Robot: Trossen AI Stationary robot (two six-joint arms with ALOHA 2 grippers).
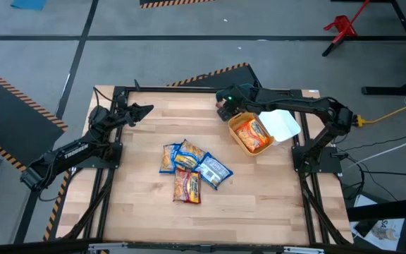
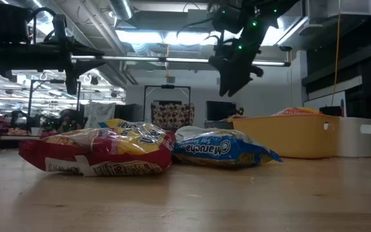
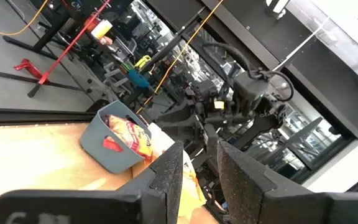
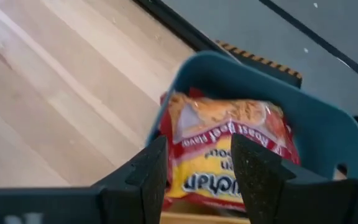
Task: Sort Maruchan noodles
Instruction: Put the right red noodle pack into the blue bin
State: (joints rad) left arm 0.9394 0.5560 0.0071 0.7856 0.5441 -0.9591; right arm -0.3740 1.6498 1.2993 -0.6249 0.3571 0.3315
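the table (image 1: 132, 212) holds a heap of noodle packets (image 1: 189, 171) at centre; at two o'clock the yellow bin (image 1: 232, 134) keeps orange ones. right gripper (image 1: 225, 111) hovers above the yellow bin, fingers parted and empty (likely just dropped one).

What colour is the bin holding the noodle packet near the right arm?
Yellow bin, holding an orange packet; clearest in the high view.
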